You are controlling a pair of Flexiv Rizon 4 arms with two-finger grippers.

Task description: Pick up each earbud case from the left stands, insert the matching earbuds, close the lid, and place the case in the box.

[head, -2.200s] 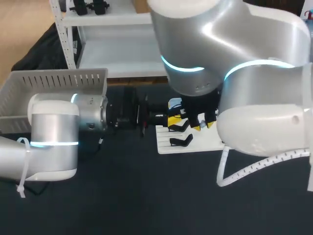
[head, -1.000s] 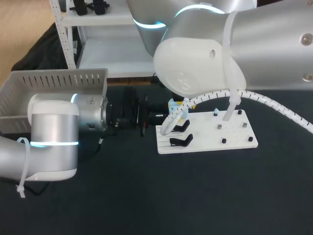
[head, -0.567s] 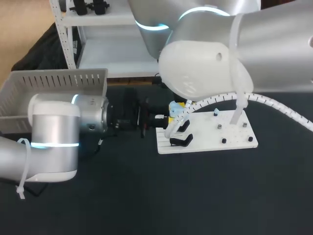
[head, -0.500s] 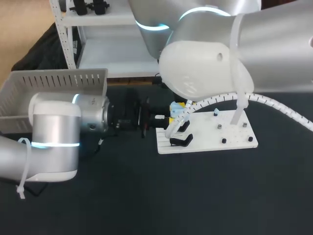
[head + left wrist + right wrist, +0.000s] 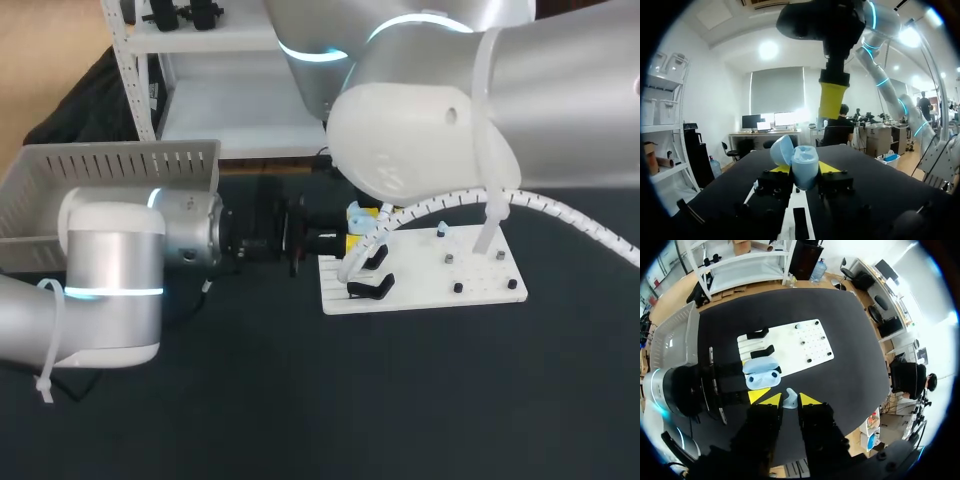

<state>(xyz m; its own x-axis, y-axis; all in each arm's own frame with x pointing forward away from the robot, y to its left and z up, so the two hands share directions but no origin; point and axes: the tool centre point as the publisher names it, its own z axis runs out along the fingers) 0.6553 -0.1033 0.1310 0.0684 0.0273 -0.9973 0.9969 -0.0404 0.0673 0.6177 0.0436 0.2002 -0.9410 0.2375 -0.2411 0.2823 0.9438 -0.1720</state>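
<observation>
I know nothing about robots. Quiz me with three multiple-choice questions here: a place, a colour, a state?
1. Where is the loose earbud? A in the right hand; B inside the case; C in the left hand.
2. What colour is the case? A black; B light blue; C red.
3. The case's lid is: A shut; B missing; C open.
Answers: 1 A: it sits between that hand's fingers. 2 B: pale blue in both wrist views. 3 C: lid tilted back, inside showing.
</observation>
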